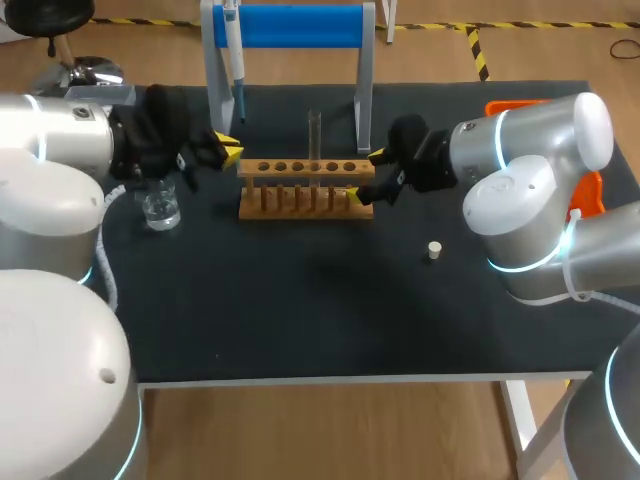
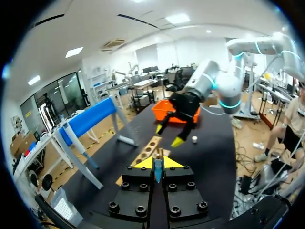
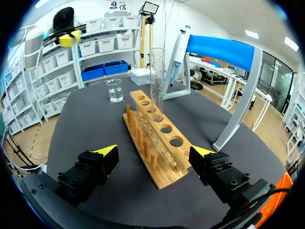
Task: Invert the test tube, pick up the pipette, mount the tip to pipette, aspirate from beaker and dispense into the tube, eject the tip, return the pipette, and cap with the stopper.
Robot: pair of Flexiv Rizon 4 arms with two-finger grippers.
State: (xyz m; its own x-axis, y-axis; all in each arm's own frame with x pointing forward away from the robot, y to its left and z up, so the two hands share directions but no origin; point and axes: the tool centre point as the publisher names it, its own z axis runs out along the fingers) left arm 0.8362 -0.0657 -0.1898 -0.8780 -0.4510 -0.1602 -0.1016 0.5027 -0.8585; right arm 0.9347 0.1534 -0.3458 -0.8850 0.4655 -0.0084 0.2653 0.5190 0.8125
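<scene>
A: Which step is this?

B: I'd judge it's getting a pipette tip ready for mounting. The test tube [image 1: 314, 135] stands upright in the wooden rack [image 1: 305, 188] at upper centre of the head view. Whether its mouth is up or down, I can't tell.

A: And the hands?

B: The right hand [image 1: 368, 176] sits at the rack's right end, fingers spread wide and holding nothing. The left hand [image 1: 229, 151] hovers off the rack's left end with its tips closed on a small blue pipette tip.

A: The rest of the kit?

B: The pipette [image 1: 233, 60] hangs on the blue-barred stand [image 1: 290, 25] at the top. The beaker [image 1: 160, 207] is on the surface at the left and the stopper [image 1: 434, 250] lies right of centre.

A: Next move?

B: Probably the left hand reaching over the rack to the test tube.

A: Any labels?

B: No writing I can read on these things.
</scene>
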